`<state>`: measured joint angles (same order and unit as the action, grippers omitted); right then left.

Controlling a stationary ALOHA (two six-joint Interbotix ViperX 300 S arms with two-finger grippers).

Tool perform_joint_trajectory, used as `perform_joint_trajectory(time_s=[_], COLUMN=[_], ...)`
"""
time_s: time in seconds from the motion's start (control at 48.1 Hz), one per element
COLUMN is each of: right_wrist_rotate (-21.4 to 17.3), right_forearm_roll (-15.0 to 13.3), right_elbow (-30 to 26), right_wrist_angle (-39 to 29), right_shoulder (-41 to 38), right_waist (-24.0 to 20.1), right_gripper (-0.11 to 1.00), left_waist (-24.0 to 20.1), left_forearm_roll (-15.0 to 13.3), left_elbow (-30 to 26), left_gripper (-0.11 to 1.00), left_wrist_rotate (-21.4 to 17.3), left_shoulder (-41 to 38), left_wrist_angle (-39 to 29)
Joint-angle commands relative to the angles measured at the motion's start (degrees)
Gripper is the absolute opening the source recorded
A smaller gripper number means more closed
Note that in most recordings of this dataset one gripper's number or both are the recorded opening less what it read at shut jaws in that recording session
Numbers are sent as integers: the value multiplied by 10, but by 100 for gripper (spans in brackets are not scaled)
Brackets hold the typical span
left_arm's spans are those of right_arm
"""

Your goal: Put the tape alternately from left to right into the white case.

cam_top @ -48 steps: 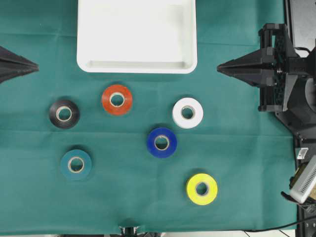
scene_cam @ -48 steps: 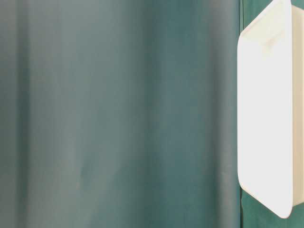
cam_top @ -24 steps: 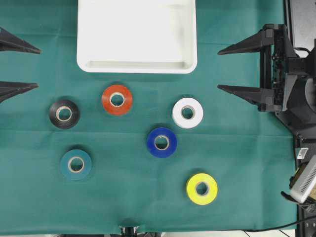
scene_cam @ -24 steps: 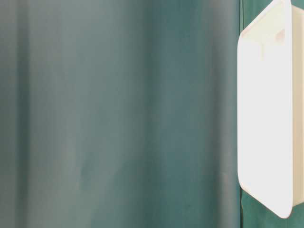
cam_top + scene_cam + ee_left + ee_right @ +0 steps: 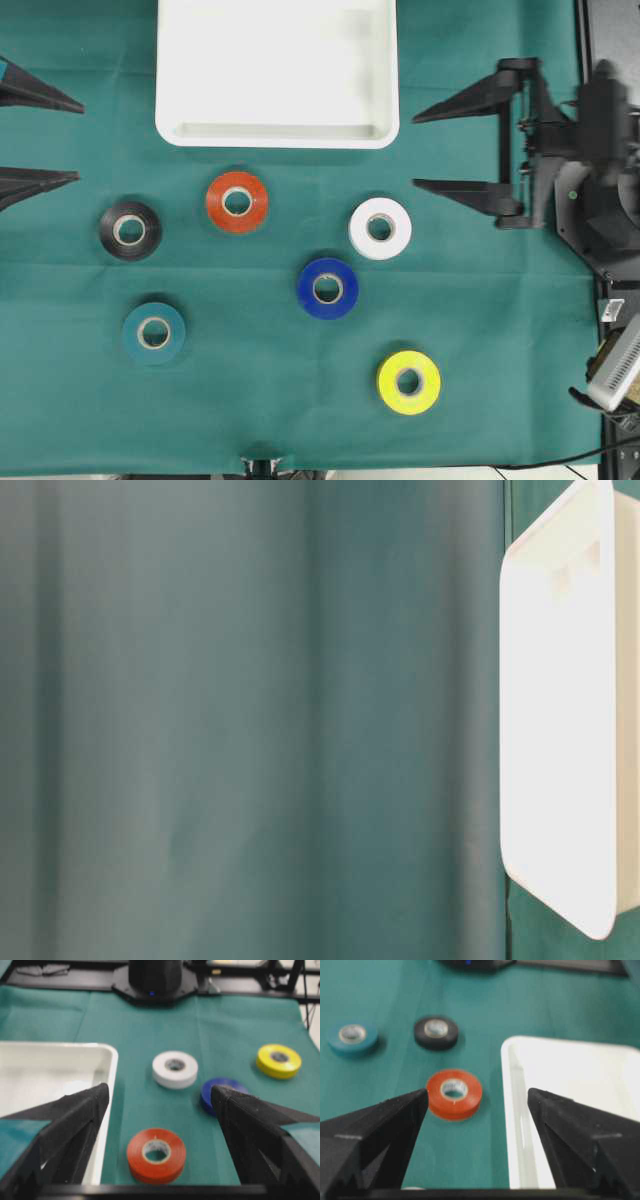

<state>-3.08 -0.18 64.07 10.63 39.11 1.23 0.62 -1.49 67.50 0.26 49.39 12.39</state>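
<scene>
You have six glossy donut-shaped rolls lying flat on the green cloth, pale cores facing up: red-orange, black, teal, white, blue, yellow. The white case sits at the top centre of the overhead view, shallow, round-cornered, its long axis running left to right. Your left gripper at the left edge and right gripper at the right both stand spread wide, holding nothing.
</scene>
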Motion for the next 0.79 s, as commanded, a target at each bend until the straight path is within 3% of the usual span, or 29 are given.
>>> perform_joint_trajectory(time_s=[0.0,0.582,0.769], right_wrist_rotate=[0,1,0], right_forearm_roll=[0,0,0], right_elbow=[-27,-88,-94], right_wrist_angle=[-4,-9,-9], right_shoulder=[-29,-149,-170], right_waist=[1,3,4], right_gripper=[86,86,86], left_waist=[-8,-35,-33], left_forearm_roll=[-3,-3,-3], left_elbow=[-9,17,-25], left_gripper=[97,97,96], left_wrist_rotate=[2,10,7], left_shoulder=[-3,-9,-158], left_wrist_angle=[-4,-14,-22])
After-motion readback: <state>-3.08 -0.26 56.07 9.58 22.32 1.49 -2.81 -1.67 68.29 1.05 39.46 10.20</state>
